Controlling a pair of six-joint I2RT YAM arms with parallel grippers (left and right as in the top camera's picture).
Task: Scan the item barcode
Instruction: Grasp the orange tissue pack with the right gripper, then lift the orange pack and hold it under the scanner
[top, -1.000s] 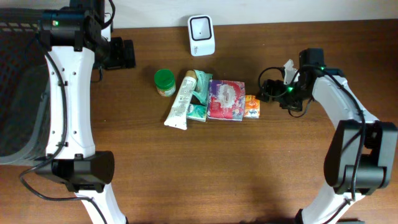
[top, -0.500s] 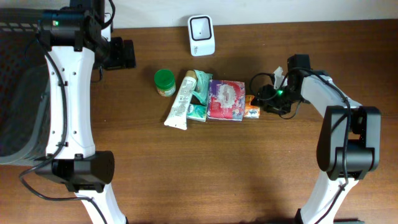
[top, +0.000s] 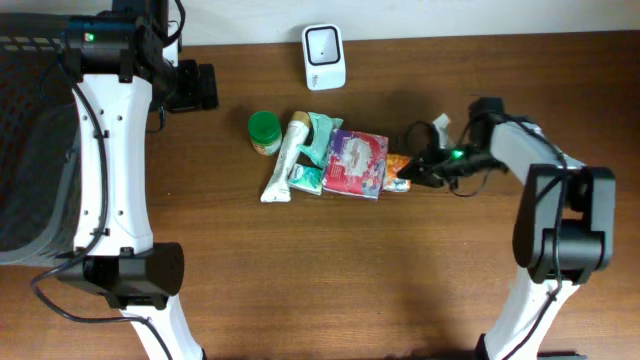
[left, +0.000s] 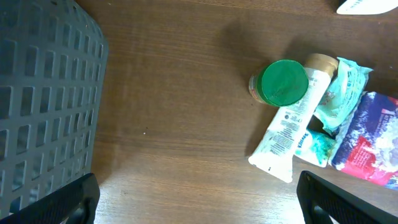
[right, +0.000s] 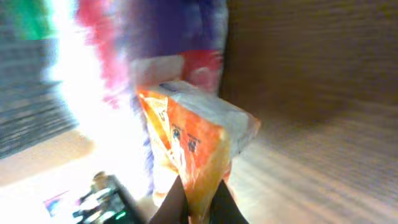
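Orange foil is what fills the right wrist view: the orange packet (right: 194, 146) sits right in front of the right gripper (right: 198, 200), whose jaws are clamped on its near edge. That view is badly smeared, so how deep the bite goes can't be told. From overhead the right gripper (top: 412, 174) looks like it has only the packet's (top: 396, 167) right-hand end, and the packet is low on the table (top: 300, 270), touching the purple-and-red pack (top: 357, 162).

Next along the row are a teal pouch (top: 318, 141), a white tube (top: 282, 166) lying slanted, and a green-lidded jar (top: 264, 131). The white scanner (top: 324, 56) stands at the far edge, well apart from the packet. Way off by the basket (top: 30, 150), the left gripper (top: 196, 87) hangs over bare wood with its jaws spread wide, holding nothing.

What could bite here:
- An edge pinch on a soft, crinkly packet could let it swing or slide out once lifted.
- The packet is touching the purple pack, so a sideways drag would probably shove the row around.
- No barcode is visible on it, so it may reach the scanner wrong side up and need turning, which a thin grip won't like.
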